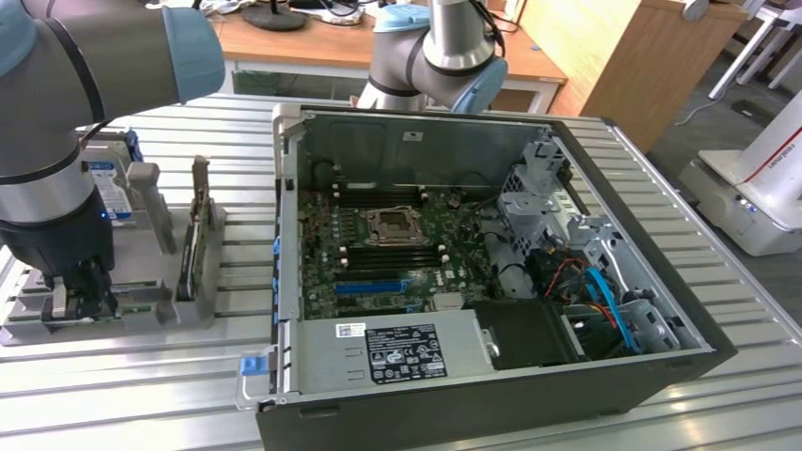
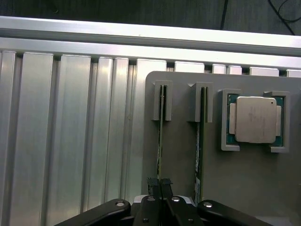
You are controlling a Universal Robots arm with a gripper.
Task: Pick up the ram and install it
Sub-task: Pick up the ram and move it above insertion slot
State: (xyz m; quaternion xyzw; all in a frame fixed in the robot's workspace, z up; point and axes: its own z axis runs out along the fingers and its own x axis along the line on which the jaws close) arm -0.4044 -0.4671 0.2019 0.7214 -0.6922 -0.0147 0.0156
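While the tool [image 2: 160,184] pinches one ram [image 2: 160,136], the holder [image 2: 244,179] cradles a processor [image 2: 254,119].

Your tool [image 2: 160,186] is clamped on the ram [image 2: 161,136]. A second stick [image 2: 198,141] stands just beside it in the next slot, so that side is tight. On the other side the ribbed counter [image 2: 70,141] lies bare. The processor chip [image 2: 255,120] sits flat beyond the second stick. In the exterior view, the hard drive [image 1: 111,193] stands upright behind the arm. The computer case [image 1: 501,413] lies open-topped toward the exterior view's right, its near wall raised. Inside, cables [image 1: 599,287] crowd the right side, and the motherboard [image 1: 376,254] is open from above.
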